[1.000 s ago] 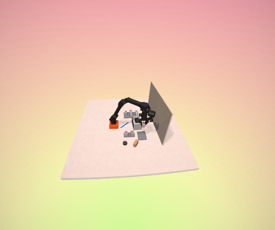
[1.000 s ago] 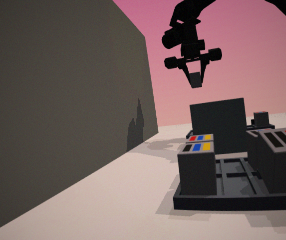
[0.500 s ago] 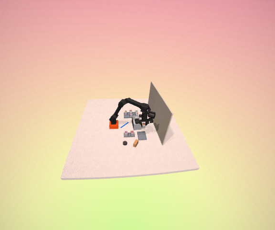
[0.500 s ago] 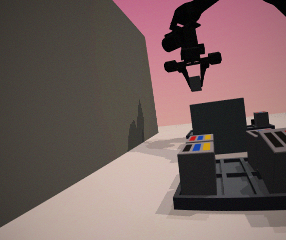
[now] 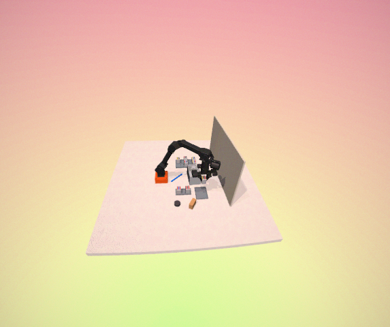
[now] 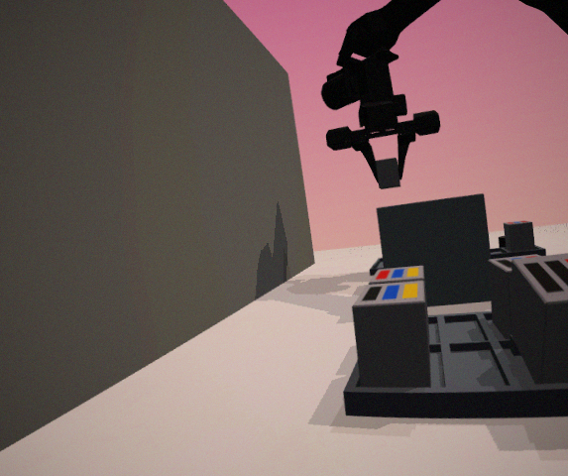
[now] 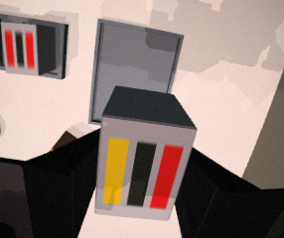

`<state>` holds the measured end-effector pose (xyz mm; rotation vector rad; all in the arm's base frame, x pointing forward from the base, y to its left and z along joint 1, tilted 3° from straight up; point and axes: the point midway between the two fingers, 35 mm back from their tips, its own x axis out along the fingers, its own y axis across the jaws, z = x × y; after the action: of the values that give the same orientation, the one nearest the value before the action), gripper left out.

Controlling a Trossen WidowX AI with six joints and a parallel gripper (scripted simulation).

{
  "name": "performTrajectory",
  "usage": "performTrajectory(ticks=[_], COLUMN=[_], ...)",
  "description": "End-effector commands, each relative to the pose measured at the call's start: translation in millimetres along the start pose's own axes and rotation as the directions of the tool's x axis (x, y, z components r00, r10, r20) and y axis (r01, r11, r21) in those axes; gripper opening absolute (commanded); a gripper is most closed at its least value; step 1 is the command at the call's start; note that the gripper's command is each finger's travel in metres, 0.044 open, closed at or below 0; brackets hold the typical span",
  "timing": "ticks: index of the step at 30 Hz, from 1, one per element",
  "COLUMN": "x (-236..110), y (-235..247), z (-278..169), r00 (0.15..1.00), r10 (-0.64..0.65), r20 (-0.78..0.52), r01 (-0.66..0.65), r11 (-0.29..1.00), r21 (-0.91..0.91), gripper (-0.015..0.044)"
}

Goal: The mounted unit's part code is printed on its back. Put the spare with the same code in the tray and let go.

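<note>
My gripper (image 7: 138,139) is shut on a grey spare block (image 7: 144,154) whose face carries a yellow, a black and a red stripe. It hangs in the air above the table, also seen in the exterior view (image 6: 387,173). Below it lies the flat grey tray (image 7: 132,69), seen on the table in the top view (image 5: 201,193). The mounted unit (image 6: 432,246) is a dark upright box behind the racks; its back is not readable here. A spare with red, black and red stripes (image 7: 19,47) sits in a rack at the upper left of the wrist view.
A tall grey wall panel (image 5: 226,160) stands right of the arm. Racks of spares (image 6: 473,348) hold blocks with colour stripes (image 6: 392,292). An orange block (image 5: 192,203), a black disc (image 5: 177,203) and a blue stick (image 5: 176,177) lie on the table near the orange arm base (image 5: 160,176).
</note>
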<state>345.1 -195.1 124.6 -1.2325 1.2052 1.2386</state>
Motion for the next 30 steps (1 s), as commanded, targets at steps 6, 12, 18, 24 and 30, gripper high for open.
performTrajectory(ticks=[6, 12, 18, 24, 30], x=[10, 15, 20, 24, 29], y=[0, 0, -1, -1, -1], z=[-1, -1, -1, -2, -2], r00=[1.000, 1.000, 1.000, 1.000, 1.000], r10=[0.009, 0.009, 0.009, 0.009, 0.009], r20=[0.001, 0.001, 0.001, 0.001, 0.001], r01=[-0.009, -0.009, -0.009, -0.009, -0.009], r11=[1.000, 1.000, 1.000, 1.000, 1.000], r21=[-0.006, -0.006, -0.006, -0.006, -0.006], gripper=[0.0000, 0.0000, 0.0000, 0.0000, 0.0000])
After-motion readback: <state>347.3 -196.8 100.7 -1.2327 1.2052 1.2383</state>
